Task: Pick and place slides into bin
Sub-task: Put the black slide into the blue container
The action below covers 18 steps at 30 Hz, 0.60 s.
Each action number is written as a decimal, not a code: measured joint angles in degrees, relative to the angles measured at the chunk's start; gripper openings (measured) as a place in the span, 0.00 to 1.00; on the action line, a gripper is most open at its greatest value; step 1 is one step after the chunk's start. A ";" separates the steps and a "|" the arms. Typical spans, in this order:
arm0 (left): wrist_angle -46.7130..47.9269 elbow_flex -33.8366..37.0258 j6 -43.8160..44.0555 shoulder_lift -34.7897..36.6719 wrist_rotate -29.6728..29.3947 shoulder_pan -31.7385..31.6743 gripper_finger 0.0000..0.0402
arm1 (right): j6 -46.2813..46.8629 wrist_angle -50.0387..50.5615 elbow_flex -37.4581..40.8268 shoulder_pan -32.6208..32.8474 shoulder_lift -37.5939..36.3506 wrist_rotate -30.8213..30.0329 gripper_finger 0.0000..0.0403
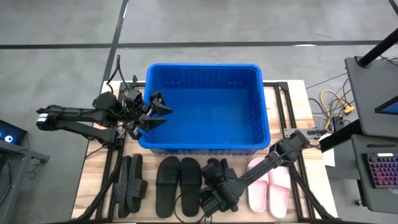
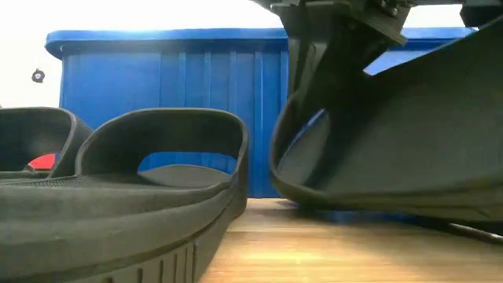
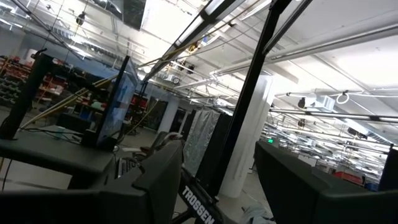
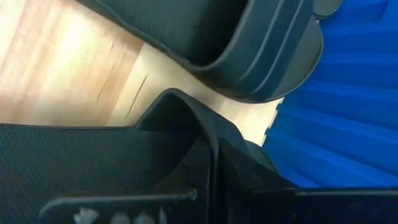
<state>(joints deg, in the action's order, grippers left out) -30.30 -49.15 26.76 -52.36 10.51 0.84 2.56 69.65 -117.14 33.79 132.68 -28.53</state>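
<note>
The blue bin (image 1: 205, 109) stands at the middle of the table. Along the near edge lie two pairs of black slides (image 1: 130, 183) (image 1: 177, 183) and a pale pink pair (image 1: 268, 183), the left black pair on its sides, the others soles down. My right gripper (image 1: 216, 198) is shut on another black slide (image 1: 214, 168) between the black and pink pairs. The low view shows this slide (image 2: 393, 157) tilted. My left gripper (image 1: 155, 112) is open and empty at the bin's left wall, above its rim. My right gripper pinches a thin raised edge of the black slide (image 4: 205, 146) between its two fingers, coming from above. The slide sits tilted in the hold (image 2: 377, 165), one end raised. Its low end (image 2: 291, 185) is close to the wood; I cannot tell whether it touches.
Another black slide (image 4: 249, 37) lies just left of the held one, next to the bin's near wall (image 4: 336, 112). In the low view a black slide (image 2: 118, 196) lies in front. Cables and a keyboard (image 1: 379, 171) are off the table's right side.
</note>
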 joint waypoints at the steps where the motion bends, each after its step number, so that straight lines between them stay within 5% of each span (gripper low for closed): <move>1: 0.00 0.00 0.00 -0.02 0.01 0.00 0.47 | -0.02 0.17 -0.35 0.02 0.00 0.00 0.03; 18: 0.00 0.00 0.00 0.00 -0.01 0.01 0.47 | 0.92 7.92 -11.79 0.06 -0.22 0.00 0.03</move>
<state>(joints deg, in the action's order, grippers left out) -30.30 -49.15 26.76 -52.36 10.50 0.86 3.48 77.57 -128.92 33.85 132.46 -28.53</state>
